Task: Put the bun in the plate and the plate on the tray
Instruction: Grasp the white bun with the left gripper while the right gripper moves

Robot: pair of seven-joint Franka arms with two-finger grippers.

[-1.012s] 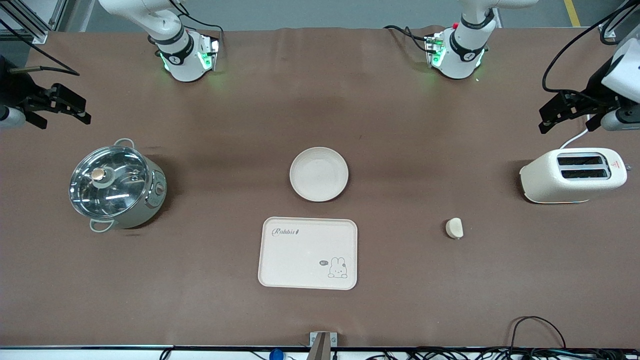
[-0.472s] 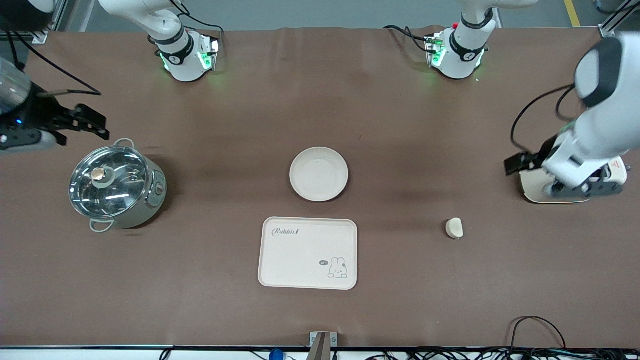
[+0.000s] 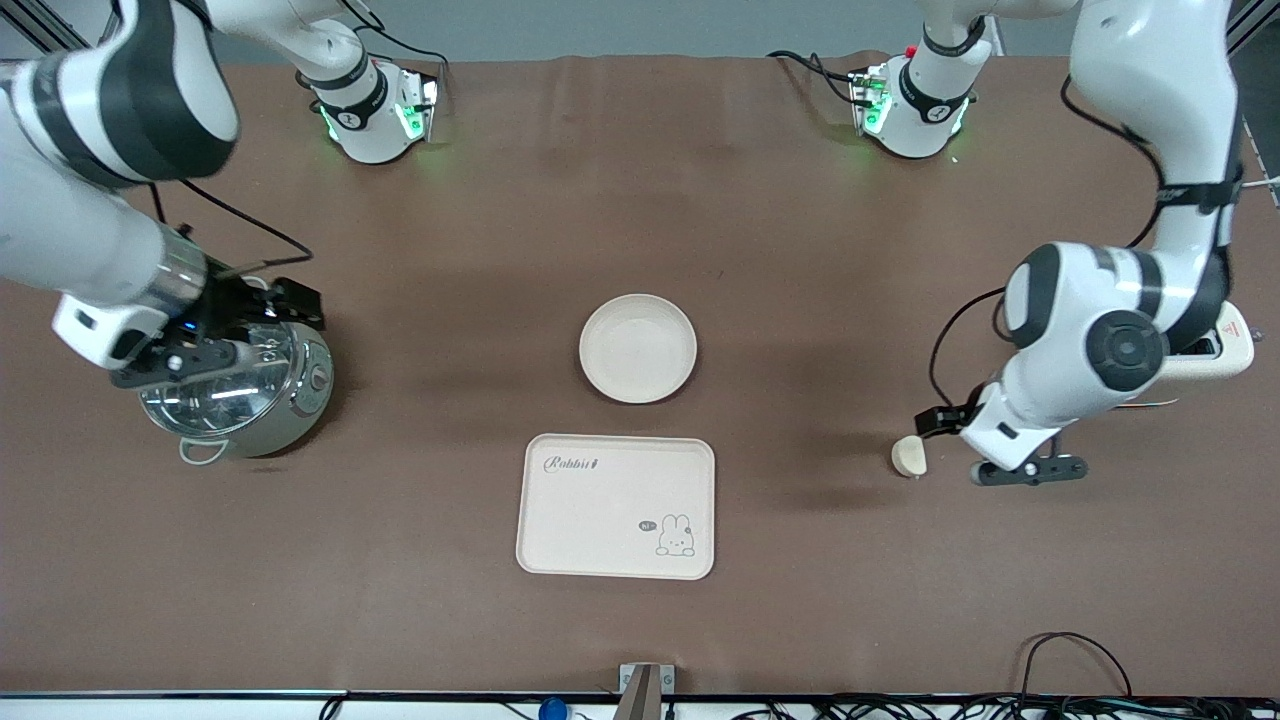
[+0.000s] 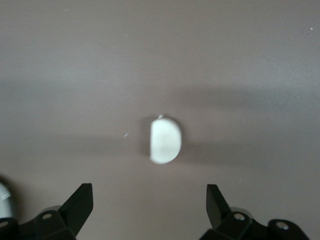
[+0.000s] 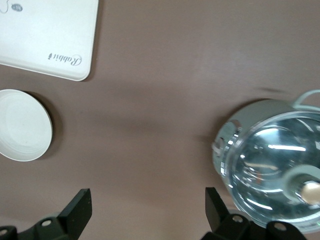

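Observation:
The bun (image 3: pixel 909 456) lies on the brown table toward the left arm's end. In the left wrist view the bun (image 4: pixel 165 139) lies just ahead of the fingertips. My left gripper (image 3: pixel 940 420) hangs open and empty over the table right beside the bun; its jaws (image 4: pixel 150 196) stand wide apart. The round plate (image 3: pixel 638 348) sits empty mid-table. The Rabbit tray (image 3: pixel 616 506) lies nearer the camera than the plate. My right gripper (image 3: pixel 295 303) is open and empty over the pot's rim. The right wrist view shows its gripper (image 5: pixel 148 200), the plate (image 5: pixel 22 125) and the tray (image 5: pixel 47 35).
A steel pot with a glass lid (image 3: pixel 235 385) stands toward the right arm's end and shows in the right wrist view (image 5: pixel 275 165). A white toaster (image 3: pixel 1228 345), mostly hidden by the left arm, stands toward the left arm's end. Cables lie along the front edge.
Both arms swung in from the table's ends. The left gripper moved from over the toaster to beside the bun. The right gripper came over the pot. Bun, plate and tray have not moved.

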